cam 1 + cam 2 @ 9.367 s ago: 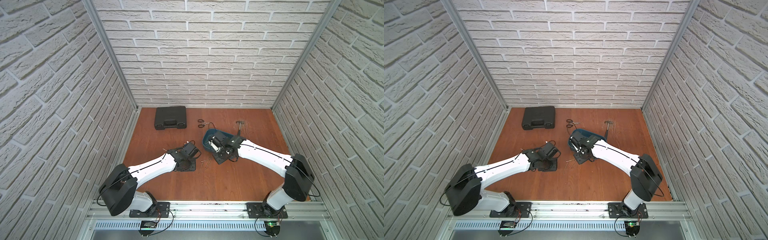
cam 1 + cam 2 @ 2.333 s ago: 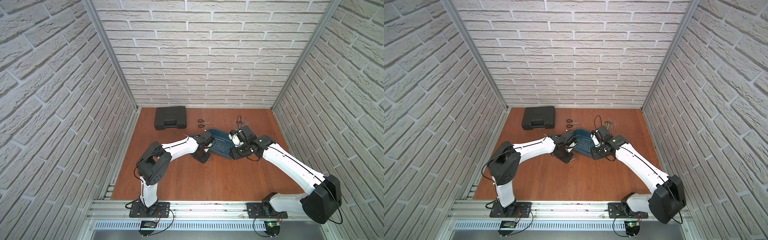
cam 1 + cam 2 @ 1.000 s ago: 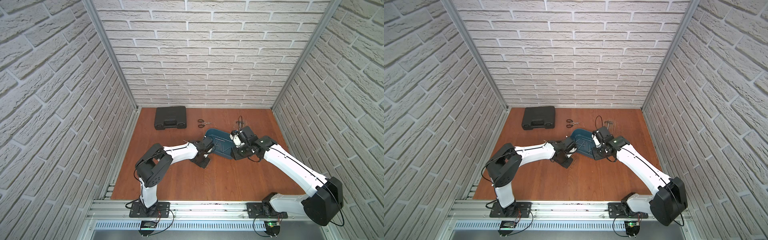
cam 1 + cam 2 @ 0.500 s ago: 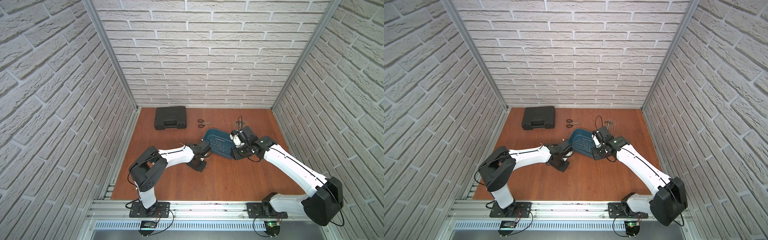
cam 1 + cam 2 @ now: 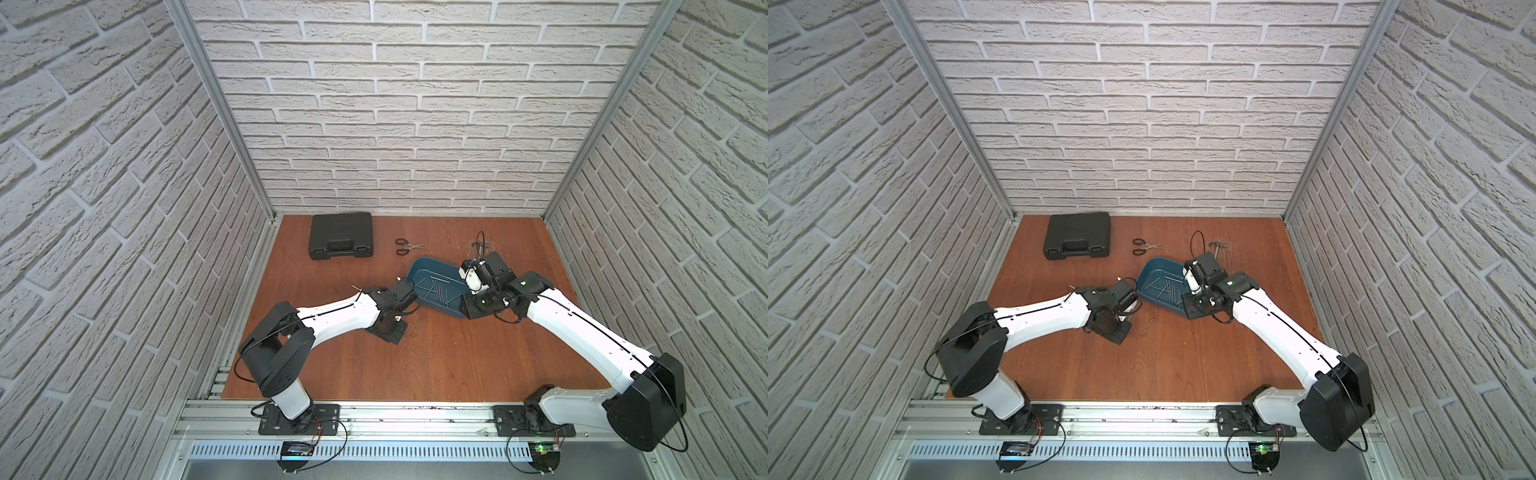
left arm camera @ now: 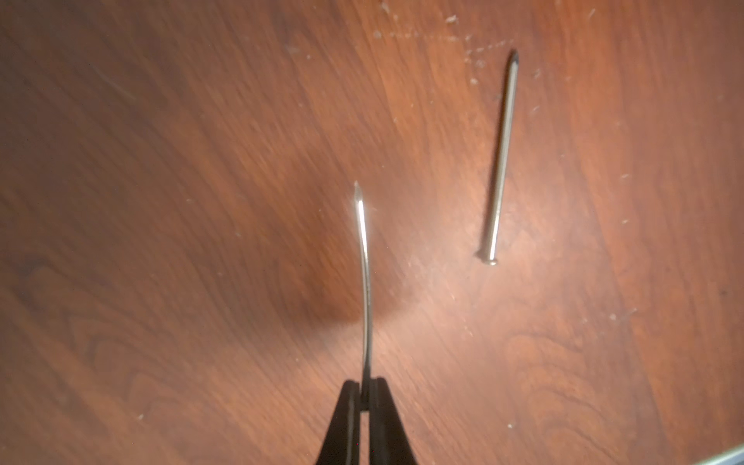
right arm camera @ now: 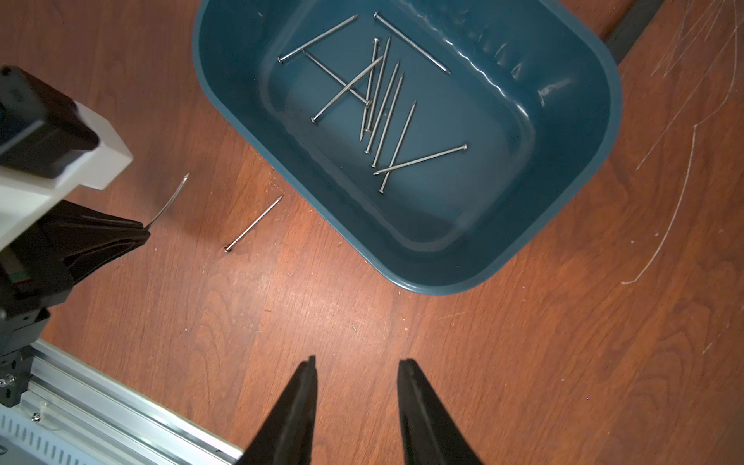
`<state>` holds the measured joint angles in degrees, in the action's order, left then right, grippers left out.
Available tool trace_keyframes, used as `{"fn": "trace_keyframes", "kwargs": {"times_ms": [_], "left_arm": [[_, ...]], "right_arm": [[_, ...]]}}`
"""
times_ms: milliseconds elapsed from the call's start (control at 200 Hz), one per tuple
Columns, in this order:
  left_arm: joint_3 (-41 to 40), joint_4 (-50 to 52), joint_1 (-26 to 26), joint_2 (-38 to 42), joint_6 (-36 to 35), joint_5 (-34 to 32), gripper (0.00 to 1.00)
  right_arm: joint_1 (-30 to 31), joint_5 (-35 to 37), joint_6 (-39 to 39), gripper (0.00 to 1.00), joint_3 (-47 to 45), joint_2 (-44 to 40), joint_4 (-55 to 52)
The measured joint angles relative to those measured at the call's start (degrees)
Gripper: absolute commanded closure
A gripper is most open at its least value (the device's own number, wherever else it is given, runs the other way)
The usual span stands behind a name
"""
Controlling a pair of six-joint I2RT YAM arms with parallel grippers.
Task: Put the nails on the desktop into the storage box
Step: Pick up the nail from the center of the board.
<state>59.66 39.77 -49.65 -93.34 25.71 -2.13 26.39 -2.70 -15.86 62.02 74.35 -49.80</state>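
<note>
Top views: left arm (image 5: 332, 318) has pulled back from the storage box (image 5: 415, 272) over the last second; right arm (image 5: 582, 328) hasn't moved.

Left wrist: left gripper (image 6: 364, 396) pinched tight on a bent nail (image 6: 365, 282) above the desktop (image 6: 161, 201). A straight nail (image 6: 499, 161) lies just beside it.

Right wrist: right gripper (image 7: 356, 374) has its jaws apart and empty. The storage box sits just ahead of it, about ten nails (image 7: 382, 104) inside. The straight nail lies between the storage box and the left gripper.

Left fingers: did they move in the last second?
Yes. The left fingers, pinching a nail, backed away from the storage box toward the left.
</note>
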Motion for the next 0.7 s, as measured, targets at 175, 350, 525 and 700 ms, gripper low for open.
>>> {"fn": "trace_keyframes", "kwargs": {"times_ms": [175, 350, 525, 700], "left_arm": [[2.5, 2.5, 0.0, 0.7, -0.1, -1.2, 1.0], [7.8, 4.7, 0.3, 0.7, -0.8, -2.1, 1.0], [14.4, 6.4, 0.7, 0.1, -2.3, -2.5, 1.0], [21.7, 7.1, 1.4, -3.6, -4.1, -2.3, 1.0]], "right_arm": [[0.0, 0.0, 0.0, 0.62, 0.0, 0.2, 0.4], [0.0, 0.0, 0.0, 0.62, 0.0, 0.2, 0.5], [0.0, 0.1, 0.0, 0.62, -0.1, 0.1, 0.8], [0.0, 0.5, -0.1, 0.63, -1.0, -1.0, 0.7]]}}
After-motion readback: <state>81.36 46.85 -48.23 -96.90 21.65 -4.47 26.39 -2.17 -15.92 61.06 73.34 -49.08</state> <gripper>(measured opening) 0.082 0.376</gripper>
